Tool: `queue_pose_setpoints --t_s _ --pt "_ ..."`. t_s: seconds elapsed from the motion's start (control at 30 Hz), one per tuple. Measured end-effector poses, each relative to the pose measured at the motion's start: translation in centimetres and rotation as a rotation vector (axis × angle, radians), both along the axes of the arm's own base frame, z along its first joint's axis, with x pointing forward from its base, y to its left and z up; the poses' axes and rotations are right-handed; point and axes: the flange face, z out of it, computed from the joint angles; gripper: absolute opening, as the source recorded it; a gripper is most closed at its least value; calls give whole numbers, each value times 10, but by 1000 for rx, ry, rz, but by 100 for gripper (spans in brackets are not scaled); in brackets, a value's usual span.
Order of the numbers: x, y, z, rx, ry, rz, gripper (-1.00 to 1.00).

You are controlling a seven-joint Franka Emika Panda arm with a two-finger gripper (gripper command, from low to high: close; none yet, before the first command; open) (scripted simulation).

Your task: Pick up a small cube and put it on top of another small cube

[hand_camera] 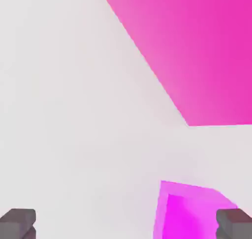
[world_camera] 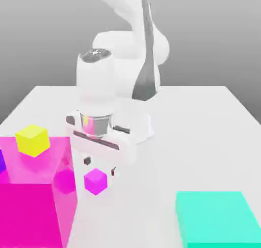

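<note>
End effector (world_camera: 100, 166) was positioned low over the white desk (world_camera: 204, 140), pointing down, with its fingers (hand_camera: 18, 222) spread to full width and nothing held between them. Its fingers were spread so that the small magenta cube (world_camera: 95, 181) could be straddled. That cube rested on the desk just below and in front of the fingertips, apart from them; in the hand view it lay off-centre, close to one finger, so a lateral correction was judged necessary before descent. The yellow cube (world_camera: 32, 140), the likely stacking base, was seated on the large magenta block (world_camera: 28, 211) at the exterior view's left. A teal block (world_camera: 216, 224) lay well apart at the exterior view's right.
</note>
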Motion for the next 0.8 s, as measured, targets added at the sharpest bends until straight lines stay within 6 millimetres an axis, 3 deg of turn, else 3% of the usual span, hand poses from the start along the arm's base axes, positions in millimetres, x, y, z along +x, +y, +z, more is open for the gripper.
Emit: queue_pose_setpoints --t_s 0.27,0.3,0.53,0.8 --pt "-6 -3 -59 1 12 -22 0" --pt "-7 -2 -64 2 12 -22 -100" --pt "-7 -2 -64 2 11 -22 -100" --pt "-6 -2 -9 2 11 -22 -100"
